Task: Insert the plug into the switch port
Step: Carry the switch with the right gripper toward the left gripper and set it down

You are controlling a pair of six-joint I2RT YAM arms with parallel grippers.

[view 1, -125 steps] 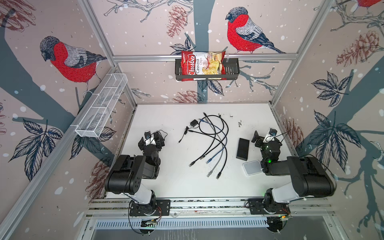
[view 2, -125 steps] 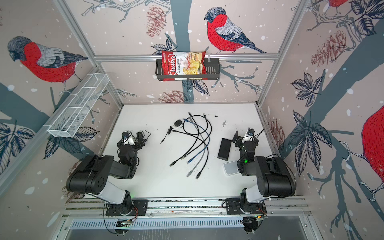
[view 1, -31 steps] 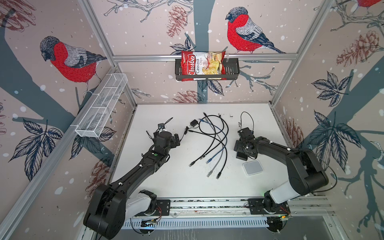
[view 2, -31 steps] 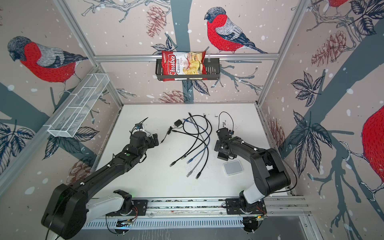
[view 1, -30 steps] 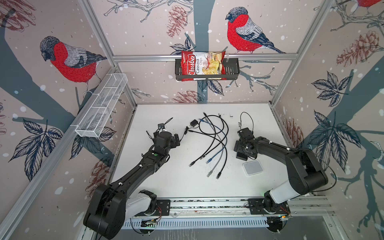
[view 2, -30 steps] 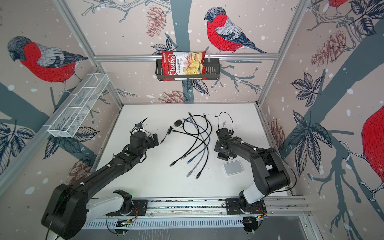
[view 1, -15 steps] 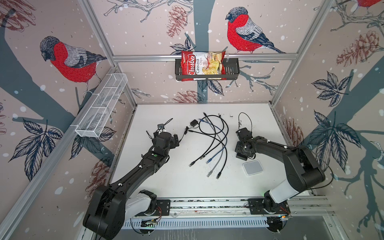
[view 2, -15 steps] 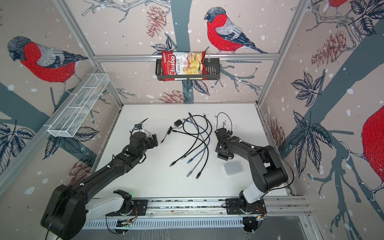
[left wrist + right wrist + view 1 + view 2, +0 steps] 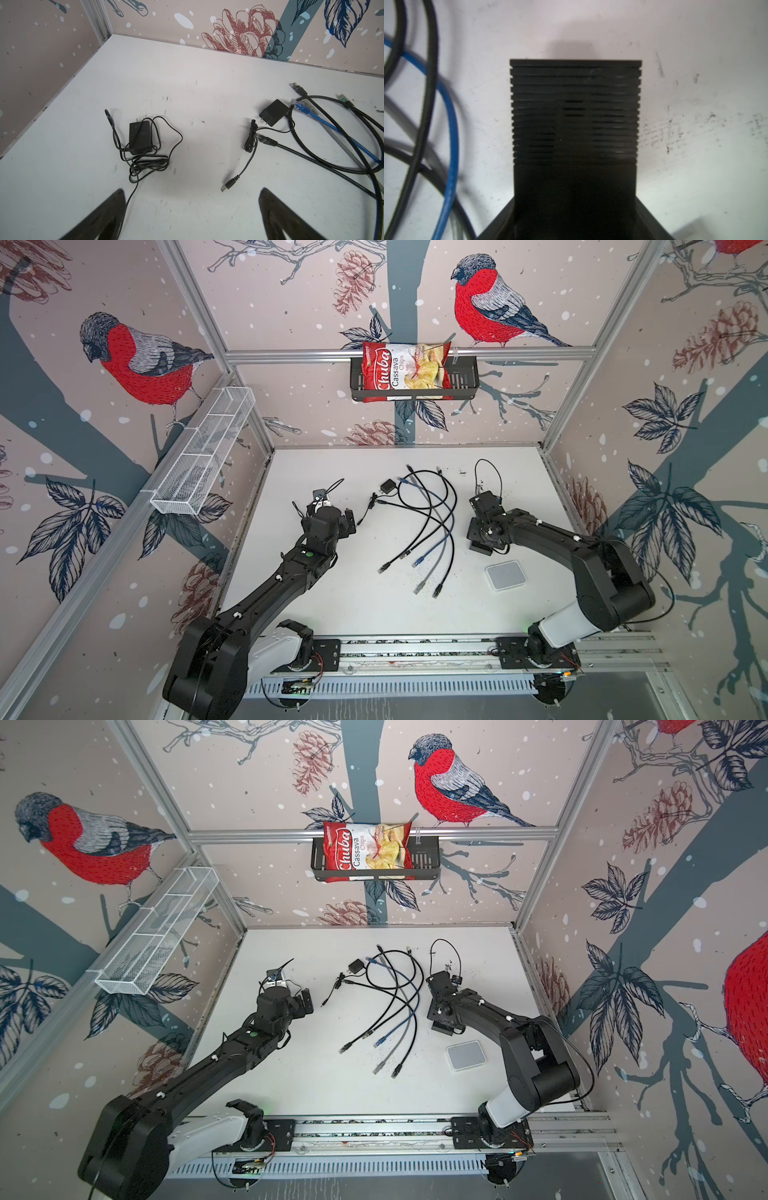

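Switch clamped on the right, plug lying loose on the left.

Right gripper has its jaws pressed against both sides of the black ribbed switch, which is held just clear of the table. Which face carries the ports I cannot make out. Left gripper hangs with its fingers spread wide, and the barrel plug, probably the one wanted, lies free just ahead of them. To do this step well, keep the switch flat and firm. Pinch the plug by its moulded collar rather than the thin lead, so that it keeps square to the port.
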